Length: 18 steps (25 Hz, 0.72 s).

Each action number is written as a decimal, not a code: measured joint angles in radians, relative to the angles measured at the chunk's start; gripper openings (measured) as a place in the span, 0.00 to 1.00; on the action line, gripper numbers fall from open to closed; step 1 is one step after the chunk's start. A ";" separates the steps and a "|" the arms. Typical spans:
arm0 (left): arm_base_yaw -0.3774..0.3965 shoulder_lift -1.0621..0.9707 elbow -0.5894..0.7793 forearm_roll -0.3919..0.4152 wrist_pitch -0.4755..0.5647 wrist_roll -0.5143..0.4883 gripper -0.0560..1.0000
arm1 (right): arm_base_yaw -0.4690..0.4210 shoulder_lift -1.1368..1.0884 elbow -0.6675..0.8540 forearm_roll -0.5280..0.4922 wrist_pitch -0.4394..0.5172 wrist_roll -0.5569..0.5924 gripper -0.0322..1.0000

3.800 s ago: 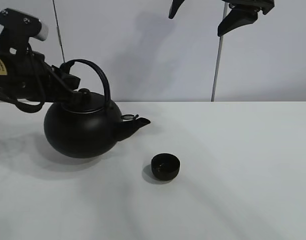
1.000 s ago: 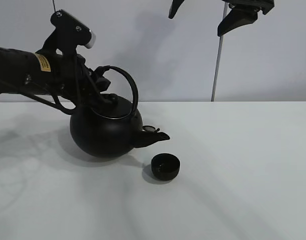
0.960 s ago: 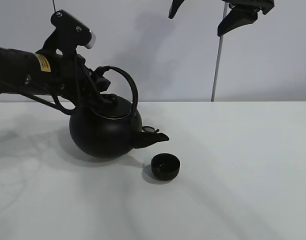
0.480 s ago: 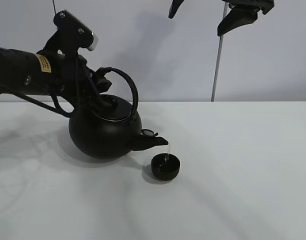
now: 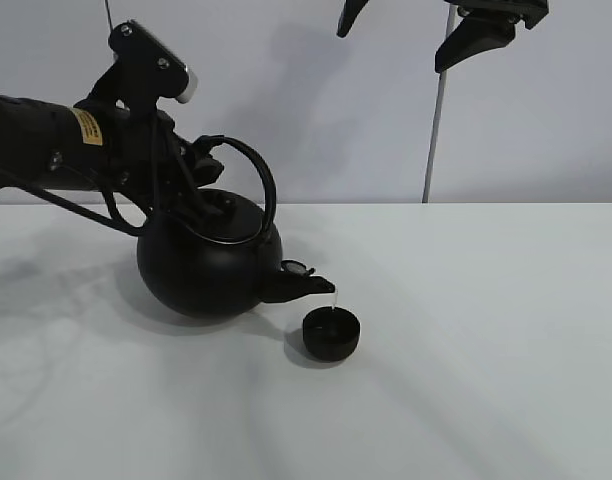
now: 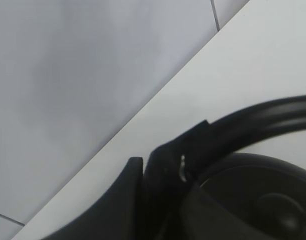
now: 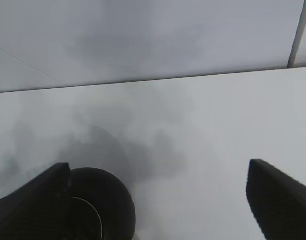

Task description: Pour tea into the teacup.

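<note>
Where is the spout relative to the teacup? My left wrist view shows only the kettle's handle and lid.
Observer: The spout of the kettle hangs just above the teacup, tipped downward.
Operator: Is tea flowing?
Observer: Yes, a thin stream drops from the spout tip into the teacup.
Operator: And the other arm?
Observer: The right pincer hangs high above the table, open, far from the teacup.

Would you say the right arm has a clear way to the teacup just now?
Probably yes: the right claw hangs open high up, with nothing between it and the teacup. Only the kettle overhangs the cup's left rim.
</note>
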 joint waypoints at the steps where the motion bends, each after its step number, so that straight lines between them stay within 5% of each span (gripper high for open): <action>1: 0.000 0.000 0.000 0.000 0.000 0.000 0.15 | 0.000 0.000 0.000 0.000 0.000 0.000 0.67; 18: 0.000 0.000 0.000 0.001 0.000 0.002 0.15 | 0.000 0.000 0.000 0.000 0.000 0.000 0.67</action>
